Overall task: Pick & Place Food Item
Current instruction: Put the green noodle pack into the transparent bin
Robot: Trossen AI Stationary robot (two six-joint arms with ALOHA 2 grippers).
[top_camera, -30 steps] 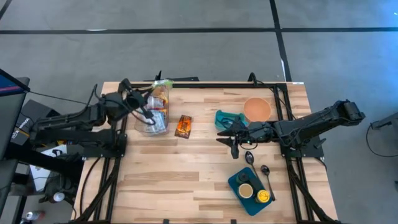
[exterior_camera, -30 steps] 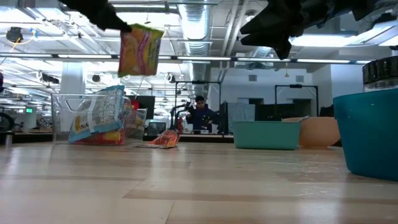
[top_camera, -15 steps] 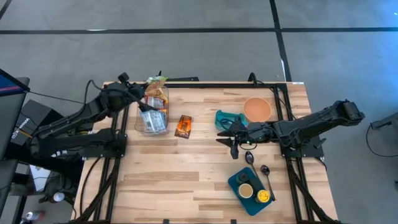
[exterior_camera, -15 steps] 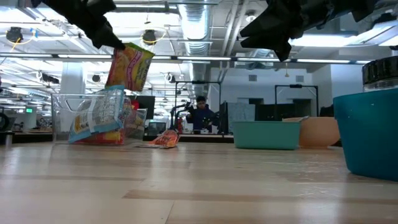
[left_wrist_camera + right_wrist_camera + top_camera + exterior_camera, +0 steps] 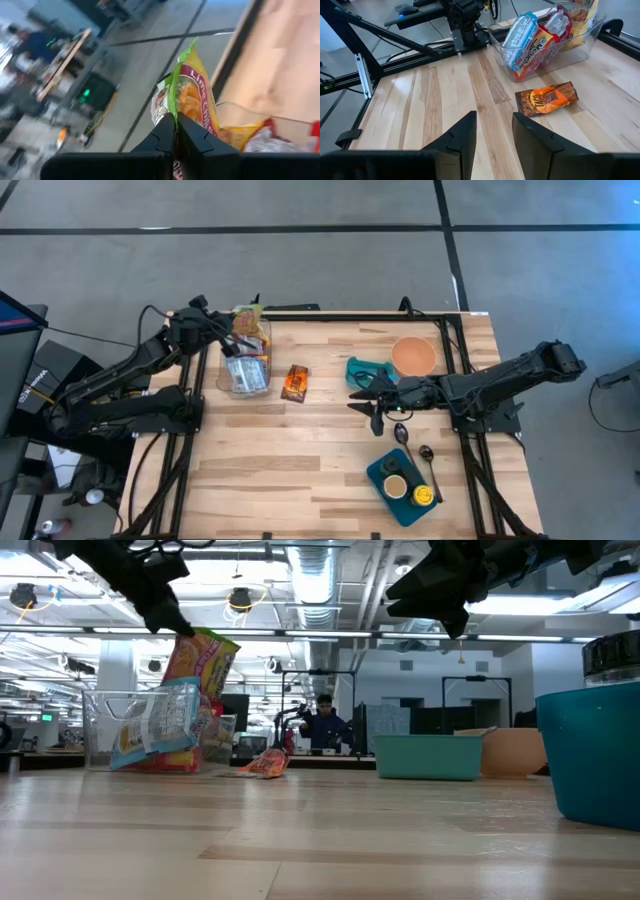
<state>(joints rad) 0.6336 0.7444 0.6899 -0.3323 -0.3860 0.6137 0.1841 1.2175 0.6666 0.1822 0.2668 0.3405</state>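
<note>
My left gripper [image 5: 222,330] is shut on a yellow-and-red snack bag [image 5: 192,97] over the far end of a clear plastic bin [image 5: 244,362] at the table's far left. The bag also shows in the low view [image 5: 201,662], tilted. The bin holds several other snack packs [image 5: 535,37]. An orange snack pack [image 5: 294,383] lies flat on the table to the right of the bin. My right gripper [image 5: 372,402] is open and empty above the table's middle right. My left gripper pinches the snack bag by its edge [image 5: 174,111] between its two fingers. In the low view the bag hangs tilted below the fingers [image 5: 165,618], its lower part down among the packs in the bin.
A teal box [image 5: 368,370] and an orange bowl [image 5: 413,356] stand at the far right. A teal tray [image 5: 403,485] with small jars and two spoons [image 5: 425,460] lies at the near right. The table's near left is bare wood.
My left gripper has gone toward the table's far edge and down with the snack bag. The bag has tipped from hanging upright above the bin to a tilt, with its lower end now down in the bin.
</note>
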